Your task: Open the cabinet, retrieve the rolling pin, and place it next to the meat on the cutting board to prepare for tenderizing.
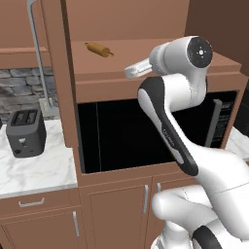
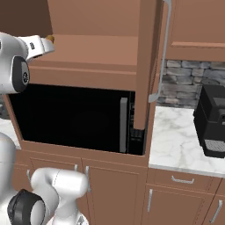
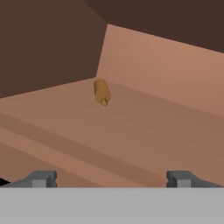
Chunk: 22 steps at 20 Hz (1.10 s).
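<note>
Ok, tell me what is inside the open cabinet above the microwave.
On the cabinet's shelf lies the rolling pin, alone toward the back, with the open claw facing it from the front. The shelf's far right corner can be seen, and it is empty.

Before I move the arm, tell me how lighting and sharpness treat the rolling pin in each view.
Left base view: the rolling pin is evenly lit and fairly crisp on the shelf of the cabinet, without glare. Hand view: it is a soft, foreshortened blob near the darker back corner. Right base view: just a tip peeks past the arm.
</note>
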Motion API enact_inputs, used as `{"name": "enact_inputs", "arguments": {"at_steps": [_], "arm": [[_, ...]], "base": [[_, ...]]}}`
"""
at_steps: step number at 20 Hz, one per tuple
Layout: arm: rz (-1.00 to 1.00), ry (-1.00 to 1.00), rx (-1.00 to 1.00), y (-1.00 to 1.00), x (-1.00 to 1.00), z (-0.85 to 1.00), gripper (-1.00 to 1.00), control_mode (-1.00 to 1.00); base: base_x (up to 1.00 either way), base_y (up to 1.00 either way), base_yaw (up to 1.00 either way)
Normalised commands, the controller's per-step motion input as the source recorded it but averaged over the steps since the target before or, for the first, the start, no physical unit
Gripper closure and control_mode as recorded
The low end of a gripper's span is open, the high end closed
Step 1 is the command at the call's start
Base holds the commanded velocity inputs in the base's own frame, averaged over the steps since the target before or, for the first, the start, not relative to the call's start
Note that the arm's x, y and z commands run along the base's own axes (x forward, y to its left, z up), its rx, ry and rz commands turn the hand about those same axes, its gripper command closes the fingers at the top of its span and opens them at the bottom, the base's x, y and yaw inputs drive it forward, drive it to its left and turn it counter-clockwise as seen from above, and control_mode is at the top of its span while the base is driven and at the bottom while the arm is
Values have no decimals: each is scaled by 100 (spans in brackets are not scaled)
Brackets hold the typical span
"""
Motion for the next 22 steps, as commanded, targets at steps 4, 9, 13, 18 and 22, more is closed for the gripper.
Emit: {"name": "enact_inputs", "arguments": {"at_steps": [4,9,13,18,22], "arm": [[0,-2,0,0,10,7,-100,-100],[0,-2,0,0,1,7,-100,-100],[0,-2,0,2,0,3,-100,-100],[0,3,0,20,11,0,-100,-100],[0,1,0,13,8,0,-100,-100]], "base": [[0,0,0],[0,0,0],[0,0,0],[0,0,0],[0,0,0]]}}
